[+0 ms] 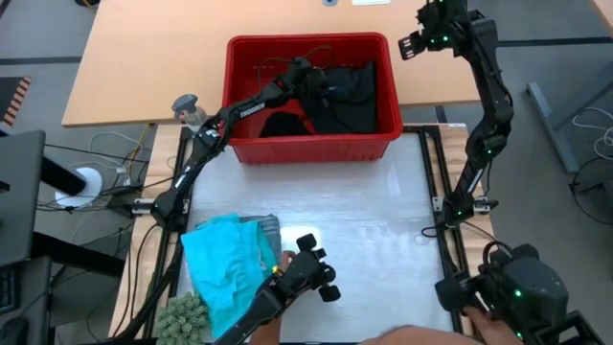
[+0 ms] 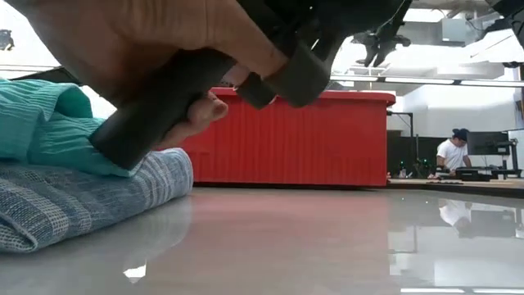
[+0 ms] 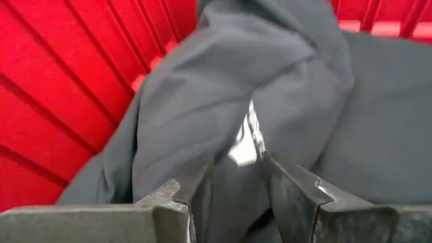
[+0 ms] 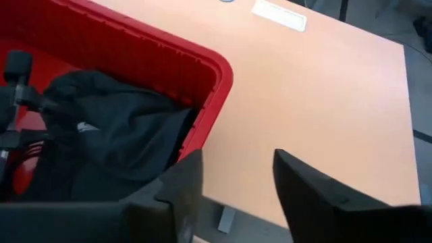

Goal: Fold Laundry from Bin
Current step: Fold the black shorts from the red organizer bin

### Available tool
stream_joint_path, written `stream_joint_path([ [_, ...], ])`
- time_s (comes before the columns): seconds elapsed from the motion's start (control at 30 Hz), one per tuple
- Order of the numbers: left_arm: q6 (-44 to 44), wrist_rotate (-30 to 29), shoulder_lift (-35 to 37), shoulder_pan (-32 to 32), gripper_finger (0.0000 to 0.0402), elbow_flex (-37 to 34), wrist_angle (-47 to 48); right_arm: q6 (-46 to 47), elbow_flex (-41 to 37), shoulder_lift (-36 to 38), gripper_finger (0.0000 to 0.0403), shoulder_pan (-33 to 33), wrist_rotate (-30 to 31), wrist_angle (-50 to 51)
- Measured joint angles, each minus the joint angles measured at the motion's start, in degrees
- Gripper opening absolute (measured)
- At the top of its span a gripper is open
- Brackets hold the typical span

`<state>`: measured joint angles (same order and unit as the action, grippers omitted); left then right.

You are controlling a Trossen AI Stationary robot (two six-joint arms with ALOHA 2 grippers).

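Plainly, no readable writing shows on the laundry; the only mark is a small white patch on the black garment (image 3: 250, 138), too blurred in the left wrist view to tell if it is a label or print. The left gripper (image 1: 305, 69) is down inside the red bin (image 1: 383, 142), and the left wrist view shows its two fingers (image 3: 297, 196) a little apart with a raised fold of that black cloth between them; whether they truly pinch it cannot be told from here. More black laundry fills the bin's right half, and much of its bottom is hidden under the cloth and the arm.

The right gripper (image 1: 421, 38) hangs beyond the bin's right far corner, over the tan desk (image 4: 324, 101), its fingers partly open and holding nothing.

On the pale worktop (image 1: 383, 211), near its front left corner, a bright turquoise garment (image 1: 222, 264) lies on top of a folded blue-grey striped garment (image 2: 74, 205), of which the high view shows only an edge. A dark handheld control arm (image 1: 297, 278) reaches in from the front edge just beside the pile; in the low view a person's hand (image 2: 131, 41) grips it, filling most of the upper frame and hiding the bin's left part. A green knobbly thing (image 1: 184, 314) sits at the front edge, partly cut off. A small grey bottle (image 1: 187, 107) stands left of the bin. Another person (image 2: 452, 152) stands far off in the room behind.
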<state>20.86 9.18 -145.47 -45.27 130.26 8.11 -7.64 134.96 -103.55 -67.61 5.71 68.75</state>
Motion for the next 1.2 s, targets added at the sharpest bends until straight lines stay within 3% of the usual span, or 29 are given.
stream_joint_path([
  [0.27, 5.6, -1.0, -0.8, 1.4, 0.012, -0.6, 2.5, 0.1, -0.1, 0.2, 0.0242, 0.0, 0.0, 1.3],
  [0.37, 8.0, -3.2, -2.2, 2.0, 0.012, -0.8, 2.4, 0.1, -0.1, 0.2, 0.0244, 0.0, 0.1, 1.2],
  [0.5, 10.7, -12.0, -2.5, 2.9, 0.0112, -0.7, -2.7, 0.1, -0.1, 0.2, 0.0244, 0.0, 0.2, 0.9],
  [0.73, 12.4, -15.5, -3.0, 2.9, 0.0009, -1.1, -3.1, 0.1, -0.1, 0.2, 0.0244, 0.0, 0.2, 0.9],
  [0.87, 12.7, -23.9, -3.0, 3.4, 0.0001, 2.3, -4.3, 0.1, -0.1, 0.2, 0.0244, 0.0, 0.2, 0.6],
  [1.2, 8.1, -26.3, 5.0, 4.3, 0.0, 4.6, -8.6, 0.1, -0.1, 0.2, 0.0244, 0.0, 0.4, -2.0],
])
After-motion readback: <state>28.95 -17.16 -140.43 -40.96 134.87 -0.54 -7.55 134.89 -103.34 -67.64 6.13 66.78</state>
